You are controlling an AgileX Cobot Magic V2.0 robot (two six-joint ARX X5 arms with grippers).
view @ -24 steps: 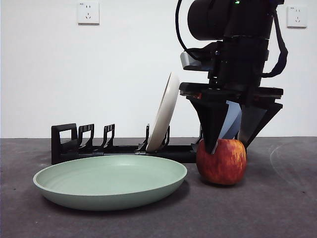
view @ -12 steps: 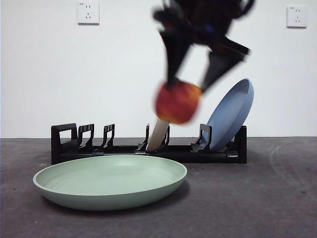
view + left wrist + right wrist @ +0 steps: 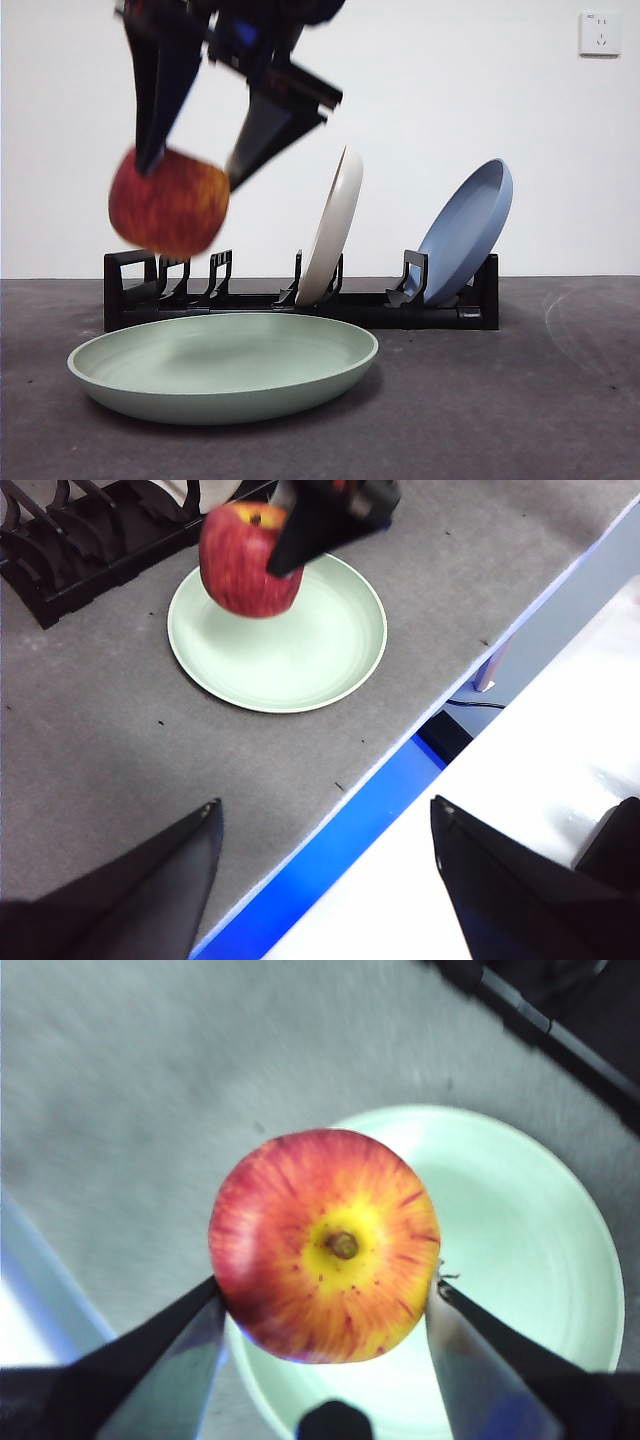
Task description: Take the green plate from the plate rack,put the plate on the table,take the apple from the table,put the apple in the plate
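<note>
- front view, item one: my right pincer [image 3: 185, 165], clamped on the apple [image 3: 168, 202], one jaw pressing each flank, so the fruit hangs clear of everything while it is carried.
- apple: gripped below my wrist, stem end up toward the right wrist camera; the picture is blurred here, so i judge the arm is mid-swing.
- green plate [image 3: 222, 365]: flat on the table [image 3: 520, 400], directly under and a little beyond my pincer; in the right wrist view the apple covers the plate's near rim, so i judge the carry is not quite centred.
- plate rack [image 3: 300, 300]: behind and below my pincer, holding a cream-white plate [image 3: 332, 228] and a blue plate [image 3: 465, 232] upright in their slots, well clear of the load.
- arm pose: right arm descends from above, jaws pointing down and somewhat tilted, apple well above the plate.
- left pincer [image 3: 325, 880]: jaws apart, empty, waiting off past the table edge, far from the plate.
- remaining, by my estimate: centre, lower, release.
</note>
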